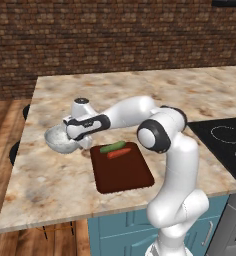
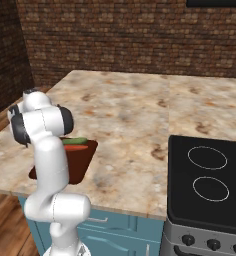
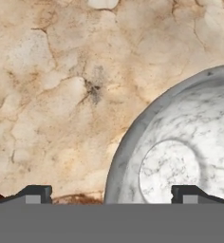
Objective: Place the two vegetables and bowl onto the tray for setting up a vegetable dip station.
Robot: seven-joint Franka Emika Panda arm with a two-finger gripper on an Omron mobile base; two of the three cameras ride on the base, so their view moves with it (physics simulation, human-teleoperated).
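We are seeing the tray [image 1: 124, 172] lying on the counter [image 1: 190, 95], carrying the cucumber [image 1: 112, 147] and the carrot [image 1: 119, 153] side by side at its far end. The bowl [image 1: 58, 140] is sitting empty just left of the tray, off it; the hand is covering its right rim. The gripper [image 3: 111, 193] is hovering over the bowl's rim, fingers [image 3: 35, 194] spread wide and holding nothing
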